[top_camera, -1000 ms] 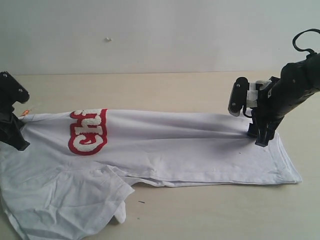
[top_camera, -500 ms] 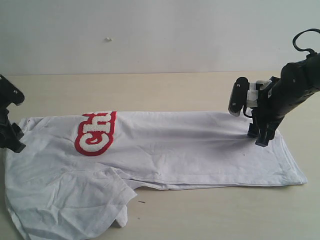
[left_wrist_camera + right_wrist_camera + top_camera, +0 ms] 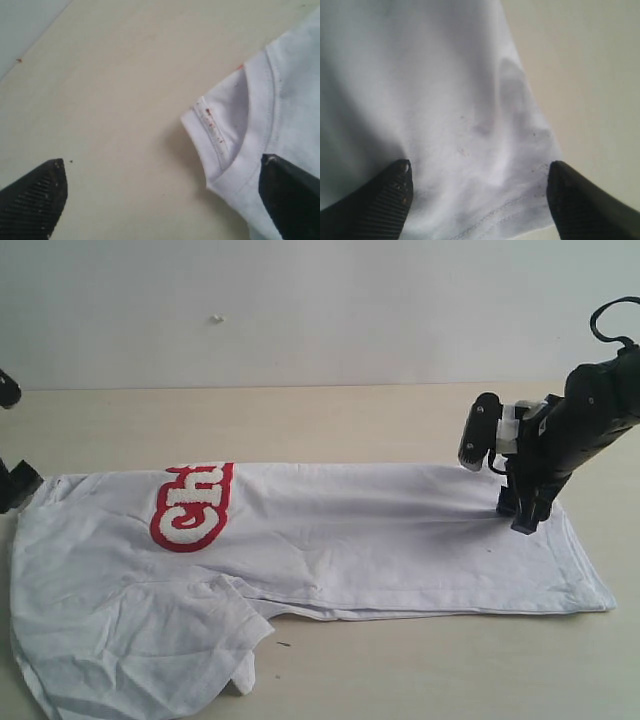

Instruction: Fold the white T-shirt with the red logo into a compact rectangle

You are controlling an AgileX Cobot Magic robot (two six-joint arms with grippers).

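The white T-shirt (image 3: 380,530) lies stretched along the worktop (image 3: 400,420), doubled lengthwise. Only the first letters of the red logo (image 3: 190,506) show at the fold line, which suits a first long fold before it is made into a rectangle. One sleeve (image 3: 150,640) spills loose on the near side of the logo, so that part looks unfinished.

The left end effector (image 3: 160,172) sits out past the neck end, on the side of the logo away from the hem. Its jaws are spread wide and grip nothing. In its wrist view one fingertip hangs over bare worktop and the other over cloth by the neck band (image 3: 260,125), whose corner lies between them. That reads as a let-go or a fresh approach at the collar; I cannot tell which.

The right end effector (image 3: 515,517) stands at the opposite end, far from the logo and near the hem (image 3: 585,560), pointing down onto the cloth. Its wrist view shows the jaws wide, a broad span of shirt between them and no pinch. The tips seem to rest on the fabric, perhaps pinning that end flat, though contact is hard to confirm from these angles.
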